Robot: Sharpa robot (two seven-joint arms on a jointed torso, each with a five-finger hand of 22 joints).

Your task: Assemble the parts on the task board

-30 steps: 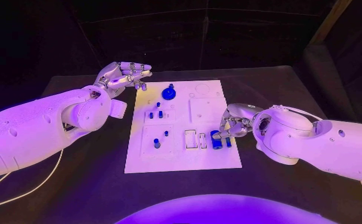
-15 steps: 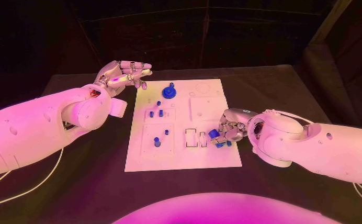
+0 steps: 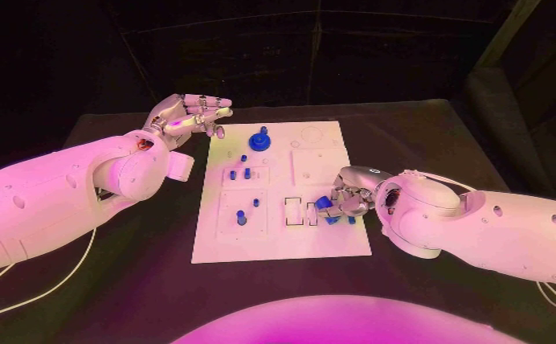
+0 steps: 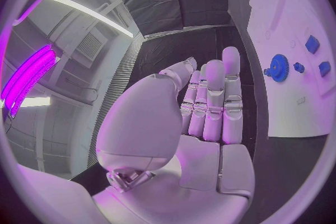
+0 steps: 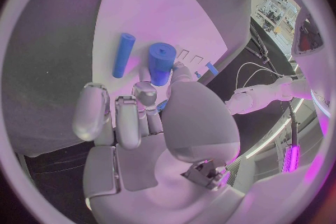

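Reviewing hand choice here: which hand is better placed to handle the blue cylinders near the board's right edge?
The right hand: it is already at the blue cylinders. The left hand hovers off the task board's far left corner.

Right hand [image 3: 344, 199] covers part of the blue cylinder [image 5: 161, 63]; whether fingers grip it is unclear.

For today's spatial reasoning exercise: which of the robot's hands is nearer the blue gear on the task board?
Left. The left hand hovers just beyond the board's edge beside the blue gear; the right hand works at the board's near right part, farther off.
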